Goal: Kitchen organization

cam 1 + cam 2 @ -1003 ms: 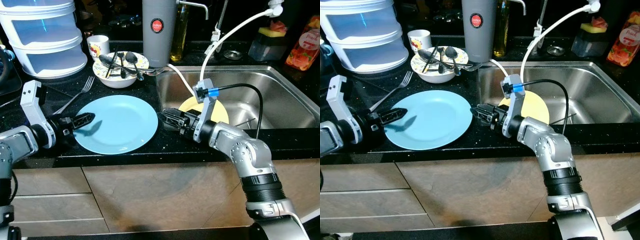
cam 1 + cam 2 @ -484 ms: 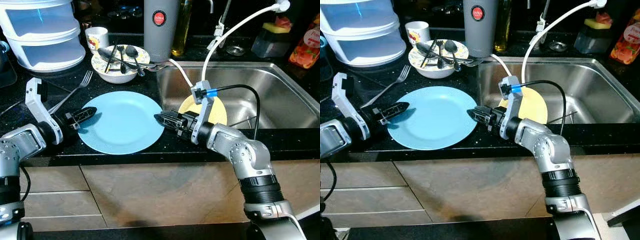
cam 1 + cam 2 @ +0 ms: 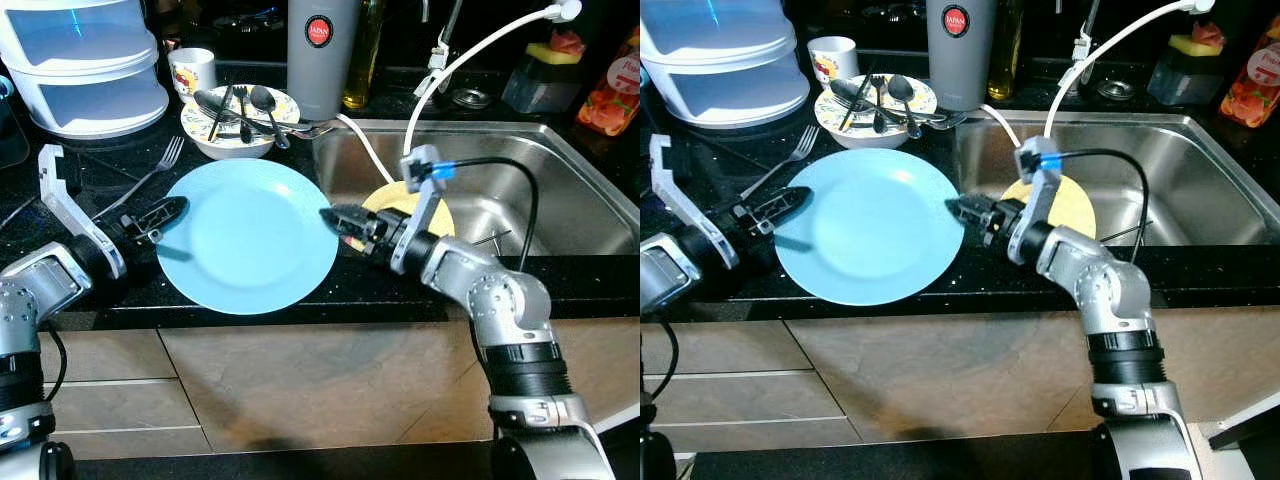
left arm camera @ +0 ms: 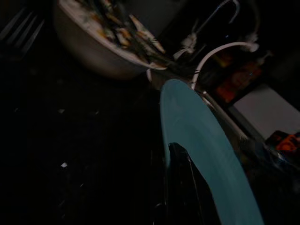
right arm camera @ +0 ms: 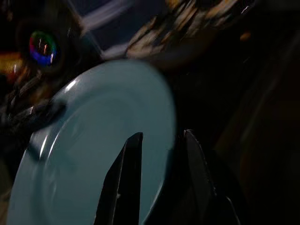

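A round light-blue plate (image 3: 250, 240) hangs tilted just above the black counter (image 3: 120, 160), left of the sink. My left gripper (image 3: 168, 210) is shut on its left rim, and my right gripper (image 3: 335, 217) is shut on its right rim. In the right wrist view the two black fingers (image 5: 129, 173) straddle the plate's edge (image 5: 93, 154). The left wrist view is dark; one finger (image 4: 185, 187) lies against the plate's rim (image 4: 206, 150).
Behind the plate stand a bowl of cutlery (image 3: 238, 120), a loose fork (image 3: 160, 170), a cup (image 3: 192, 68), a grey flask (image 3: 320, 50) and stacked white containers (image 3: 85, 60). The steel sink (image 3: 540, 190) holds a yellow plate (image 3: 440, 215); a white hose (image 3: 470, 50) arcs above it.
The blue plate lay flat on the counter; now both grippers have closed in on its rims and it is raised and tilted. The camera has shifted slightly.
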